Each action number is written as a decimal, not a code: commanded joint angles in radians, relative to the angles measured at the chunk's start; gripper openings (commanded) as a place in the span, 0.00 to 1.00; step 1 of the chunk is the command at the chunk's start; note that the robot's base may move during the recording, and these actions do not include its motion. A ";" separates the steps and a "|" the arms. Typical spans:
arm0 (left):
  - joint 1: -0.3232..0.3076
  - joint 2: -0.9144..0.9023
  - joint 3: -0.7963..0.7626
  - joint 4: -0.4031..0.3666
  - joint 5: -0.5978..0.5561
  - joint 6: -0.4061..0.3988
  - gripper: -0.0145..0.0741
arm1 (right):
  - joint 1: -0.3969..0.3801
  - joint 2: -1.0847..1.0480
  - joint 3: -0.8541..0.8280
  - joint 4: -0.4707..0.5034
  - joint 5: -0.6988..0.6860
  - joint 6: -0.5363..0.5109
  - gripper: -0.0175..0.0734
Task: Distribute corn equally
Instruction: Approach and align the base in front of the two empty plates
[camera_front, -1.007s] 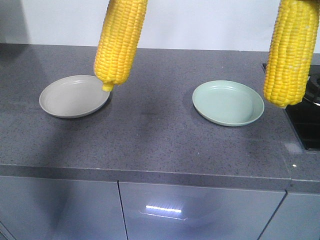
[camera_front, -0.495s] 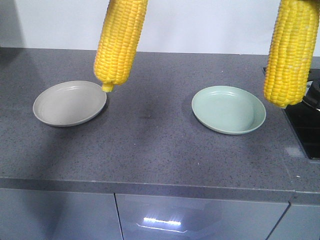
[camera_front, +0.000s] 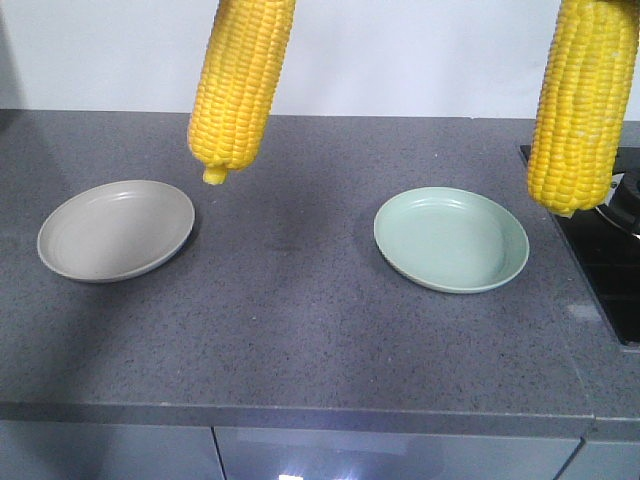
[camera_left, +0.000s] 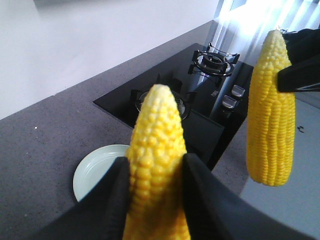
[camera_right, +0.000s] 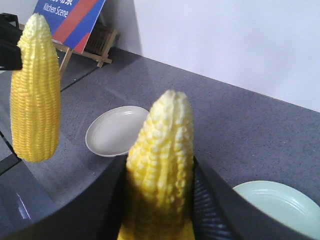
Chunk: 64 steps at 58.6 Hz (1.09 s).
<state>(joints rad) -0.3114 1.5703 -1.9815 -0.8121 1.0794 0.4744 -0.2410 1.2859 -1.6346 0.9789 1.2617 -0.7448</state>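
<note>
Two corn cobs hang tip down over the grey counter. In the front view the left corn (camera_front: 240, 85) hangs right of and nearer than the grey plate (camera_front: 115, 230). The right corn (camera_front: 580, 100) hangs right of the green plate (camera_front: 450, 238), by the hob edge. Both plates hold nothing. My left gripper (camera_left: 154, 162) is shut on the left corn (camera_left: 155, 150), left of the green plate (camera_left: 95, 170). My right gripper (camera_right: 159, 162) is shut on the right corn (camera_right: 160, 150). Each wrist view also shows the other arm's corn (camera_left: 270, 110) (camera_right: 35, 95). Neither gripper shows in the front view.
A black gas hob (camera_front: 605, 265) lies at the counter's right end, its burners and knobs (camera_left: 212, 62) showing in the left wrist view. A blue and red sign (camera_right: 70, 15) on a wooden stand is beyond the counter's left end. The counter's front edge (camera_front: 300, 415) runs below the plates.
In the front view the counter and both plates have slid downward, and the grey plate also leftward. Both cobs keep the same place in the frame and stay gripped.
</note>
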 joint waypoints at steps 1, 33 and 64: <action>-0.001 -0.037 -0.027 -0.050 -0.053 -0.005 0.16 | -0.008 -0.023 -0.031 0.057 -0.020 -0.009 0.19; -0.001 -0.037 -0.027 -0.050 -0.053 -0.005 0.16 | -0.008 -0.023 -0.031 0.057 -0.020 -0.009 0.19; -0.001 -0.037 -0.027 -0.050 -0.053 -0.005 0.16 | -0.008 -0.023 -0.031 0.057 -0.020 -0.009 0.19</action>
<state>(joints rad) -0.3114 1.5703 -1.9815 -0.8121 1.0794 0.4744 -0.2410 1.2859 -1.6346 0.9789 1.2617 -0.7448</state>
